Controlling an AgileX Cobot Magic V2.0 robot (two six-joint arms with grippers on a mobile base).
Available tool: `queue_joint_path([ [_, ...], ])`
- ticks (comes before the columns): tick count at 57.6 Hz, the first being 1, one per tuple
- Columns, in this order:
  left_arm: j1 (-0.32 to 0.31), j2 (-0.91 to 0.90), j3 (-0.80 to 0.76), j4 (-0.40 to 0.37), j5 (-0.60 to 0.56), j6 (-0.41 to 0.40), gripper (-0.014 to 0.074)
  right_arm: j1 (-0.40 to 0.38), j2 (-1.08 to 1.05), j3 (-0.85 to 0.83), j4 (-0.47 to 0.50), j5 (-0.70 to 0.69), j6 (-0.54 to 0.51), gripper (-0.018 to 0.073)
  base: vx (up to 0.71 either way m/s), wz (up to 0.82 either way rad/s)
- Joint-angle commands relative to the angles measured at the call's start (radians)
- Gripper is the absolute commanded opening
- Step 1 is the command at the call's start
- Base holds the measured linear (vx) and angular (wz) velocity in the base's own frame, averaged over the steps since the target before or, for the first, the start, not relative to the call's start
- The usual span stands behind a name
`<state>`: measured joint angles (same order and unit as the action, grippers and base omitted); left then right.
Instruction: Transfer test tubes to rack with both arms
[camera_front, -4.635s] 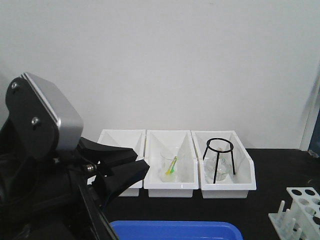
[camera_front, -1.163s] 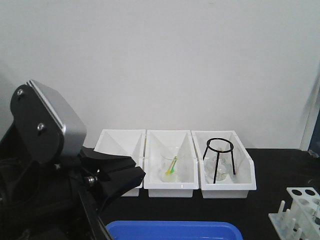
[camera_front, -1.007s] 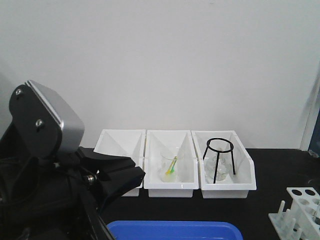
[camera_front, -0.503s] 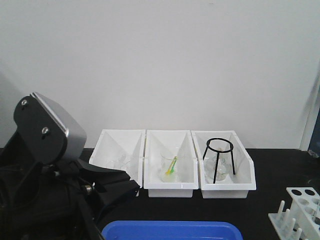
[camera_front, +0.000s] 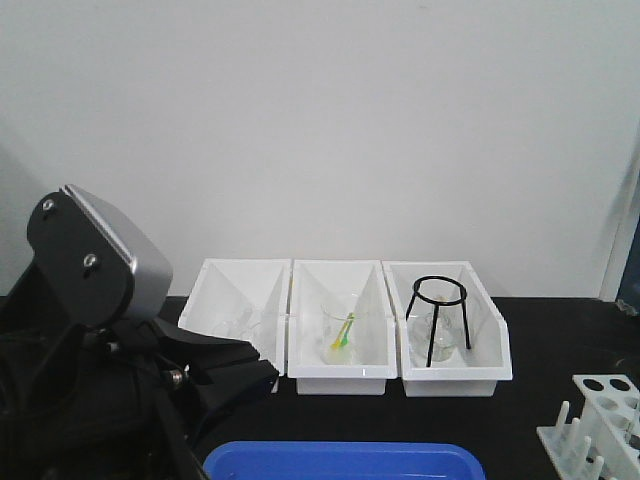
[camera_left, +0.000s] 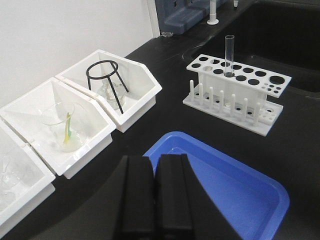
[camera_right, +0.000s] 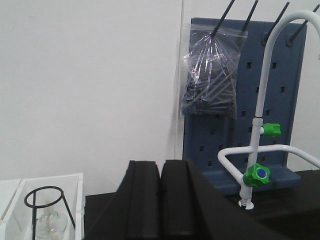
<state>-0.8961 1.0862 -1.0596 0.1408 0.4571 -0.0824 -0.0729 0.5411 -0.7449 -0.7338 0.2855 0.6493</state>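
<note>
The white rack stands on the black bench right of centre in the left wrist view, with one clear test tube upright in a front hole. The rack's corner also shows at the front view's lower right. My left gripper is shut with nothing between its fingers, hanging over the near-left rim of a blue tray, well short of the rack. In the front view that gripper sits low at left under its silver housing. My right gripper is shut and empty, facing the wall.
Three white bins line the back wall. The middle one holds a beaker and the right one a black tripod over glassware. A white tap with green knobs and a blue pegboard stand before the right gripper.
The left arm has dropped lower and its gripper has sunk toward the blue tray, uncovering the left bin. In the last half second it has held still.
</note>
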Motion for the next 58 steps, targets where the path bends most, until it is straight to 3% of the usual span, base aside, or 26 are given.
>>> queue_joint_path([
  [1, 0.002, -0.020, -0.035, -0.002, -0.075, -0.009, -0.0015, 0.000, 0.002, -0.027, -0.027, -0.057, -0.009, -0.0008, 0.00, 0.00],
  [6, 0.002, -0.020, -0.035, -0.001, -0.076, -0.006, -0.0015, 0.000, 0.002, -0.027, -0.027, -0.057, -0.009, -0.0008, 0.00, 0.00],
  [13, 0.048, -0.020, -0.035, 0.076, -0.063, 0.046, -0.0015, 0.000, 0.002, -0.027, -0.027, -0.057, -0.009, -0.0008, 0.00, 0.00],
  [24, 0.292, -0.065, 0.015, 0.077, -0.055, 0.082, -0.0015, 0.000, 0.002, -0.027, -0.027, -0.057, -0.009, -0.0008, 0.00, 0.00],
  [35, 0.549, -0.288, 0.363, 0.048, -0.356, 0.082, -0.0015, 0.000, 0.002, -0.027, -0.027, -0.057, -0.009, -0.0008, 0.00, 0.00],
  [43, 0.715, -0.494, 0.641, -0.050, -0.447, 0.113, -0.0015, 0.000, 0.002, -0.027, -0.027, -0.057, -0.009, -0.0008, 0.00, 0.00],
  [49, 0.787, -0.649, 0.811, -0.082, -0.448, 0.151, -0.0015, 0.000, 0.002, -0.027, -0.027, -0.057, -0.009, -0.0008, 0.00, 0.00],
  [58, 0.811, -0.886, 1.010, -0.083, -0.447, 0.146, -0.0015, 0.000, 0.002, -0.027, -0.027, -0.057, -0.009, -0.0008, 0.00, 0.00],
])
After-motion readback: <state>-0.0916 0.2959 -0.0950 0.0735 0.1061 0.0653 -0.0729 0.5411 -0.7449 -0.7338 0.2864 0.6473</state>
